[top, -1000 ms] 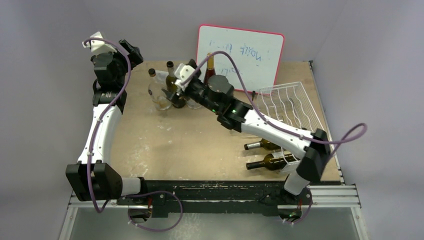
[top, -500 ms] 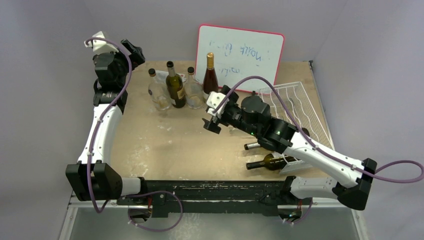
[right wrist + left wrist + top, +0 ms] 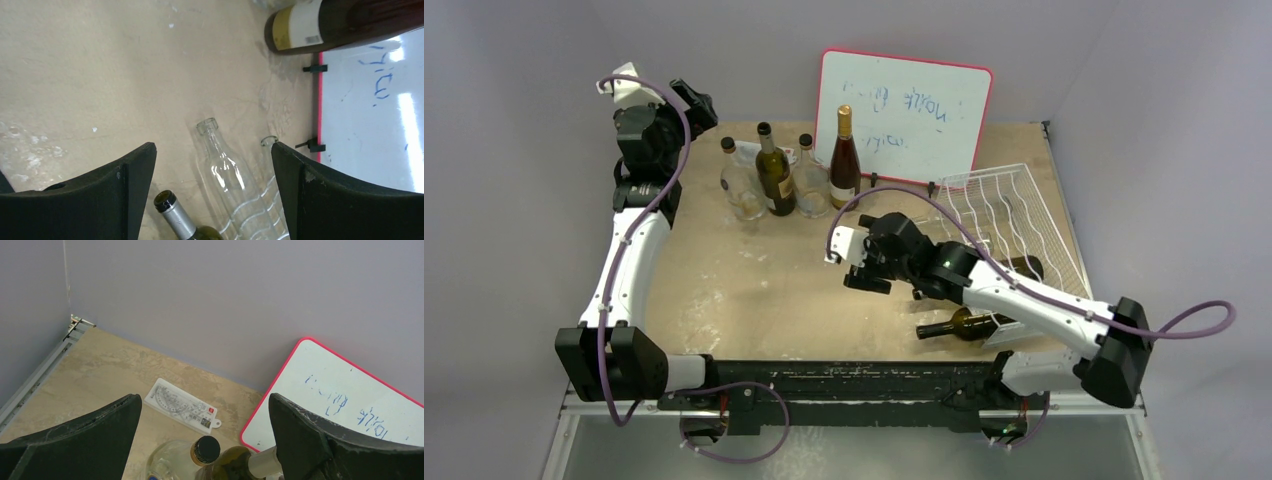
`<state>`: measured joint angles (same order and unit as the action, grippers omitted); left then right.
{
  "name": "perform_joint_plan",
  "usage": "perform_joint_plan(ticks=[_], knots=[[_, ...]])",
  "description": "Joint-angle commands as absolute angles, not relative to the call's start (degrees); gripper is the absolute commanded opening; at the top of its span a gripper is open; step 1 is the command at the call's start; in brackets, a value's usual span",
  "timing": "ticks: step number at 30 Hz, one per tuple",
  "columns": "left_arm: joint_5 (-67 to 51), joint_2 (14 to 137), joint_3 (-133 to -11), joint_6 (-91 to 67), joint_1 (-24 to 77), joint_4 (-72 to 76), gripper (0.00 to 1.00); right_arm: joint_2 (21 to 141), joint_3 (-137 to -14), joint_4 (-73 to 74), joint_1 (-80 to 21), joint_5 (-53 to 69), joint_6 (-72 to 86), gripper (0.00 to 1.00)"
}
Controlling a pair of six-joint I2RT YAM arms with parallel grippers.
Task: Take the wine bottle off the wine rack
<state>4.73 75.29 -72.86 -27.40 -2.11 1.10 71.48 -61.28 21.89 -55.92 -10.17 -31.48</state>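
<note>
Right gripper (image 3: pixel 212 148) spread wide and empty, hovering just left of wine rack (image 3: pixel 1014 212). Wine bottle (image 3: pixel 969 322) lies at the rack's near end. Left gripper (image 3: pixel 205 399) released, empty.

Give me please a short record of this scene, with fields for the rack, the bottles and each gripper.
rack: wine rack, on the right side of the table
on rack: two dark bottles and two clear bottles, all lying, necks out
standing: four upright bottles beside the whiteboard
right gripper: open, empty, facing the bottle necks
left gripper: open, empty, raised at the far left
task state: no bottle gripped yet
</note>
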Motion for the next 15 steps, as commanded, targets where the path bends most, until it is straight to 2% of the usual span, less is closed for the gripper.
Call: perform_joint_plan(ticks=[1, 5, 12, 15], knots=[[4.83, 74.03, -74.95, -26.7, -1.89, 3.56, 0.98, 75.71, -60.49, 22.7, -53.67, -11.31, -35.64, 0.86], [4.72, 73.92, -75.05, -26.63, -1.85, 3.58, 0.98, 80.76, -61.3, 23.07, -51.82, -12.05, -37.67, 0.8], [4.77, 73.98, -75.19, -26.54, -1.94, 3.49, 0.98, 87.69, -61.4, 23.27, -48.79, -13.34, -41.33, 0.79], [4.49, 73.84, -75.21, -26.69, -2.12, 3.52, 0.98, 92.24, -61.9, 24.16, -47.44, -14.88, -42.71, 0.74]])
